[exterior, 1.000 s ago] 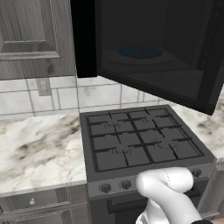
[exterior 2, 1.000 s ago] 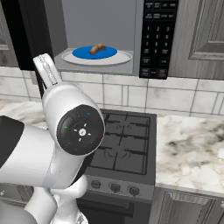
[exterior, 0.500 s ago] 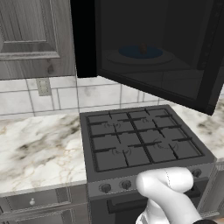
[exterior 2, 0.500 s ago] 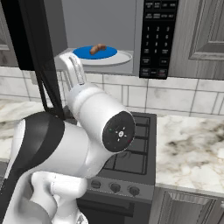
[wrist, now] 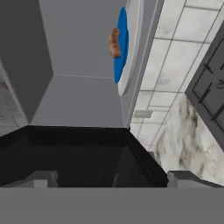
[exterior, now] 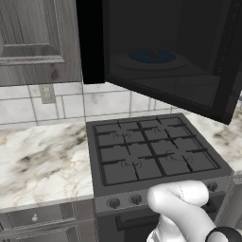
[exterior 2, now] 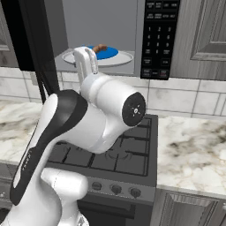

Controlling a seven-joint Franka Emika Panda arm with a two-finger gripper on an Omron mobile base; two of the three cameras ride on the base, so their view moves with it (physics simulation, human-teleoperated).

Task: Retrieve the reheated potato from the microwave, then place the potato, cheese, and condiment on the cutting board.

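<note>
The microwave (exterior 2: 106,26) hangs above the stove with its dark glass door (exterior: 170,52) swung open. Inside, the tan-brown potato (exterior 2: 100,47) lies on a blue plate (exterior 2: 108,54) on the white turntable. Through the door glass the potato (exterior: 154,51) shows dimly. In the rolled hand view the potato (wrist: 114,42) sits at the top, far ahead of my gripper (wrist: 113,179). The gripper is open, its fingertips (wrist: 43,178) wide apart with nothing between them, just over the door's black edge. My white wrist (exterior 2: 86,62) stands in front of the microwave opening. The cheese, condiment and cutting board are out of view.
A black gas stove (exterior: 151,151) lies under the microwave, with marble counter (exterior: 42,160) to its left and marble counter (exterior 2: 194,145) to its right. The button panel (exterior 2: 160,37) sits at the microwave's right. Grey wall cabinets flank it. My bulky arm (exterior 2: 88,128) fills the foreground.
My arm has swung and risen toward the microwave opening, bringing the wrist up in front of the turntable. The potato, plate and door have not moved.
</note>
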